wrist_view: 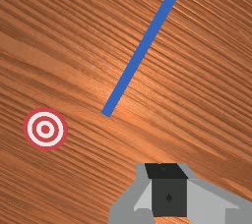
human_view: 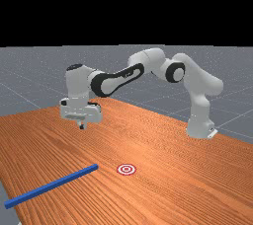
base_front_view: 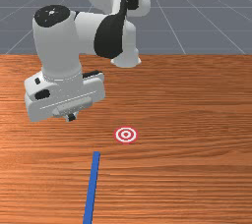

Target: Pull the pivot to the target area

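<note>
My claw (base_front_view: 71, 117), closed and empty, hangs above the table (base_front_view: 197, 169); blue pivot (base_front_view: 91, 188) lies near the target (base_front_view: 126, 134), so best lower beside its far-from-target side, drag slowly, watch for spin

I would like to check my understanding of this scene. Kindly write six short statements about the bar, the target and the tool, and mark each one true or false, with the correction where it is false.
1. A blue bar lies on the wooden table. True.
2. In the front view, a round target is to the view's right of the bar. True.
3. The bar covers the target. False: the two lie apart.
4. The tool hangs above the table, apart from the bar. True.
5. The target is green all over. False: it has red and white rings.
6. In the far view, the tool is to the view's right of the target. False: it is to that view's left.
</note>
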